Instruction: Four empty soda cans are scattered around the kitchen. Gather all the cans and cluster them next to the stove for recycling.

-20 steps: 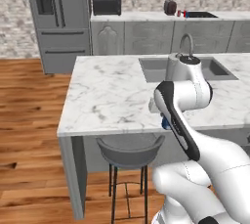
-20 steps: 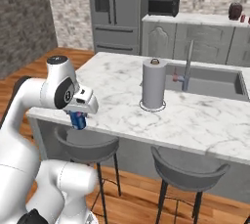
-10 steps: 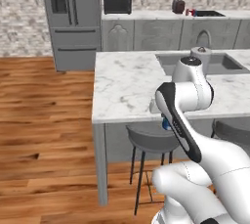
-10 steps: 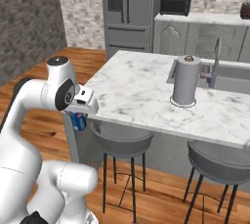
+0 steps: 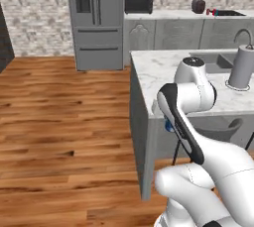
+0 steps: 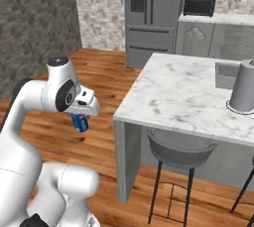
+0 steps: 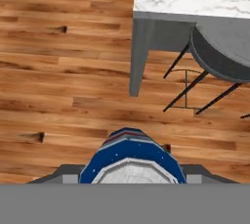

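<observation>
A small blue cylindrical soda can (image 6: 79,122) with a silvery top is held between the jaws, carried high over the wooden floor (image 5: 64,137) beside the white marble counter (image 6: 183,97). If the base is turned sharply, the can could be knocked against the counter corner and dropped.

A marble-topped island table (image 6: 183,97) is anchoring the room, standing on a warm wooden plank floor (image 5: 59,122). Grey round stools (image 6: 179,147) on thin dark legs are tucking under the island's near edge. A tall grey paper towel roll (image 6: 244,86) is standing on the island top beside a sink (image 5: 218,58). Beyond the island, a grey refrigerator (image 5: 95,20) is standing against a pale brick wall (image 5: 34,15). Right of the refrigerator, grey cabinets (image 5: 173,33) are carrying a black microwave (image 5: 138,3). Soft, even light is falling across everything
</observation>
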{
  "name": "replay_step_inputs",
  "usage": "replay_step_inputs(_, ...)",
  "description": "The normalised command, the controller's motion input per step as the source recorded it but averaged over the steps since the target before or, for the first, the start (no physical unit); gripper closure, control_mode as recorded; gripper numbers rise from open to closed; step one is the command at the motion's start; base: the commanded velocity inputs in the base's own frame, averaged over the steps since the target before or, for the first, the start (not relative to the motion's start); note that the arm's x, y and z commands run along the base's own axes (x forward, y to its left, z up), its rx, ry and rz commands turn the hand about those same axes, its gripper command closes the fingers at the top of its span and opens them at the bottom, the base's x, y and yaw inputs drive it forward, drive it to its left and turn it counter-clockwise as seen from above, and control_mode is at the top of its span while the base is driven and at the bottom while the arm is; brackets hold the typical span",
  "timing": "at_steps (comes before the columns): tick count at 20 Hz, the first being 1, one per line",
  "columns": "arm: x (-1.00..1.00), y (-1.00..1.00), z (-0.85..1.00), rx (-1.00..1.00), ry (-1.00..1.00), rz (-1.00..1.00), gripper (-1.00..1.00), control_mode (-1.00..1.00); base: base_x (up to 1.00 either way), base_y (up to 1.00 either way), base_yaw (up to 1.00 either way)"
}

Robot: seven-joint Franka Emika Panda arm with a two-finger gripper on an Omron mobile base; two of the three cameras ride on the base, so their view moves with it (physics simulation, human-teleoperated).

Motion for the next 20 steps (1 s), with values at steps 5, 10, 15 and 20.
replay_step_inputs(5, 0.00, 0.00, 0.00, 0.00, 0.00, 0.00, 1.00, 1.00, -0.12, 1.00, 0.00)
replay_step_inputs(10, 0.00, 0.00, 0.00, 0.00, 0.00, 0.00, 1.00, 1.00, 0.04, 0.98, 0.00)
replay_step_inputs(15, 0.00, 0.00, 0.00, 0.00, 0.00, 0.00, 1.00, 1.00, 0.57, 0.75, 0.01)
replay_step_inputs(20, 0.00, 0.00, 0.00, 0.00, 0.00, 0.00, 1.00, 1.00, 0.98, 0.41, 0.00)
